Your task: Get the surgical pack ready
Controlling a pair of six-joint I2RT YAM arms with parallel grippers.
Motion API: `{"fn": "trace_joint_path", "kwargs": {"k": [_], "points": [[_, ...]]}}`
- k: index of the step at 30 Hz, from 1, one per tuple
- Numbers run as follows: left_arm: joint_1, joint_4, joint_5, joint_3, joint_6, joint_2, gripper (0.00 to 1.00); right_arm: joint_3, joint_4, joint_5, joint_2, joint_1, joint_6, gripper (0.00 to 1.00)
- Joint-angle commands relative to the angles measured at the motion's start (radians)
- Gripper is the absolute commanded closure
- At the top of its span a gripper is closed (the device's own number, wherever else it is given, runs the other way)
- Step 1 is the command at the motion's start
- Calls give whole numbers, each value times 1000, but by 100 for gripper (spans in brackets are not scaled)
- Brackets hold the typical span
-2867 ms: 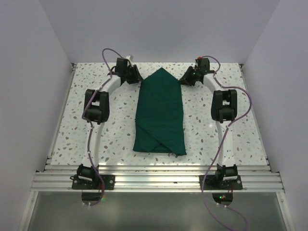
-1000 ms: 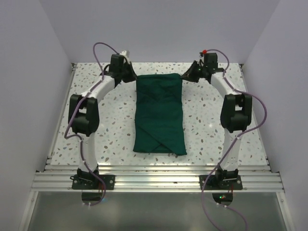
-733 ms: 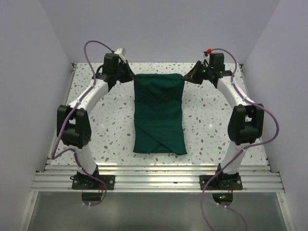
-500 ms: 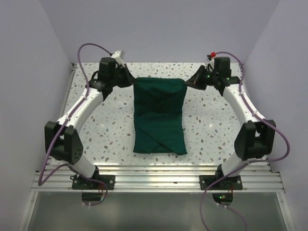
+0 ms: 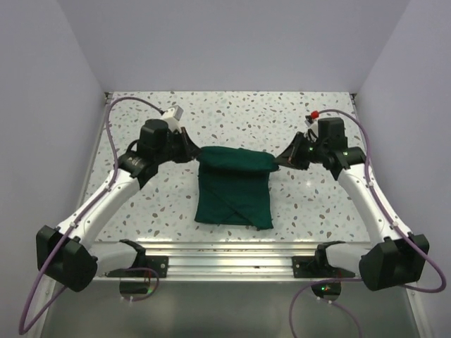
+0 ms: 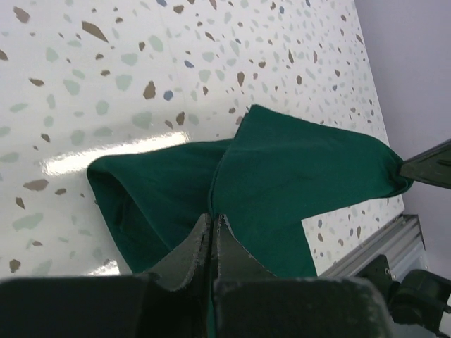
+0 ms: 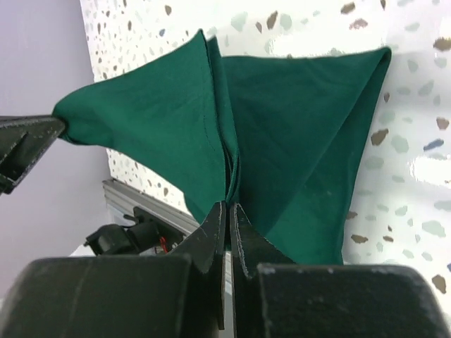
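No words, numbers, brands or signs can be read in any of the views. No writing can be made out on the dark green fabric drape (image 5: 235, 193) or on the white speckled tabletop (image 5: 232, 116).
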Motion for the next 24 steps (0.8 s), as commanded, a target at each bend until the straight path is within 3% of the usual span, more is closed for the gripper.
{"fn": "trace_joint_path", "kwargs": {"k": [1, 10, 24], "points": [[-63, -34, -36, -55, -56, -72, 100, -71, -75, 1, -92, 10, 12, 100], [-120, -93, -50, -262, -82, -222, 100, -214, -150, 30, -173, 48, 36, 100], [-128, -125, -24, -396, -82, -236, 100, -507, -132, 81, -334, 156, 245, 100]]}}
